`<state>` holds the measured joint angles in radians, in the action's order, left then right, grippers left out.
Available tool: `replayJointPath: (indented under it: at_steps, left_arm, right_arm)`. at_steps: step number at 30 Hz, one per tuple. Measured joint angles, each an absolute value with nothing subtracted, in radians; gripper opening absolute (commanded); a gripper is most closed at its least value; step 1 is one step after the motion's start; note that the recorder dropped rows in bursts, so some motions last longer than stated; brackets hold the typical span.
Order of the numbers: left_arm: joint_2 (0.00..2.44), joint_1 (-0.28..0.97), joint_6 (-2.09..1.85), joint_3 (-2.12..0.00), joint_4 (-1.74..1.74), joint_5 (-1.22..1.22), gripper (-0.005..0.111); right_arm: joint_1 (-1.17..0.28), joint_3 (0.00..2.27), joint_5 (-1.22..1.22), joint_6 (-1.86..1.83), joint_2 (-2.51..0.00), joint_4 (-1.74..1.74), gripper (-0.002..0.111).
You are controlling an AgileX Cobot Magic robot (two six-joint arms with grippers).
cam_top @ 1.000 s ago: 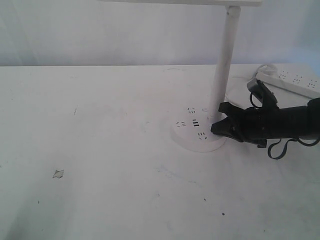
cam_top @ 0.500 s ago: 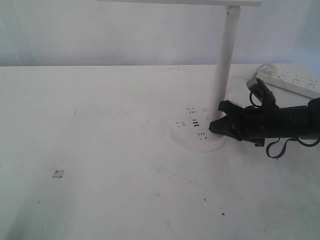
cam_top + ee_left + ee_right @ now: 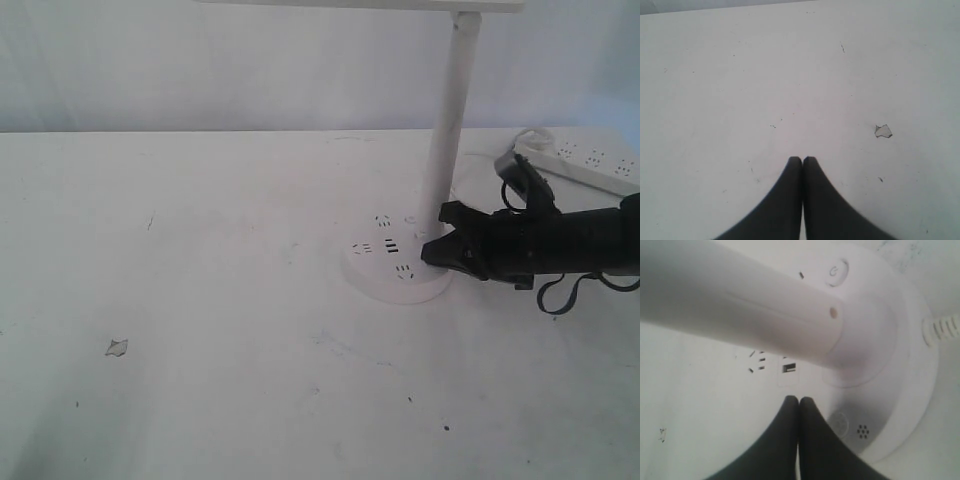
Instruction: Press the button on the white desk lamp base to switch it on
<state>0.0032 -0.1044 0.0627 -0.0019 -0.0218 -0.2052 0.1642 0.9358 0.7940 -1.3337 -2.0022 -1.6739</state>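
1. Black left gripper [image 3: 802, 161]: jaws pressed together, empty, above the bare white worktop [image 3: 740, 75], near a small grey chip [image 3: 883, 131].
2. Thick round white plastic desk lamp base [image 3: 375, 282]: right of centre on the worktop, with socket holes and USB slits on top.
3. Small round white button [image 3: 836, 271], power-marked: on the base top, on the far side of the white pole [image 3: 448, 120] from item 4.
4. Black right gripper [image 3: 799, 400]: jaws closed on nothing, tips over the base's edge; contact cannot be told.
5. Long white rectangular power strip [image 3: 585, 160]: far right.

Step judged: approach. The next move calls for rounding the pole and lowering the closed tips onto the button.
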Motion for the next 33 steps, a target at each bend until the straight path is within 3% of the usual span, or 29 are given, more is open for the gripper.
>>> replayJointPath:
  at_steps: [33]
  left_arm:
    - [0.003, -0.104, 0.063, -0.002, -0.022, -0.205, 0.000]
  right_arm:
    - [0.169, 0.940, 0.763, -1.334, -2.020, -1.656, 0.000]
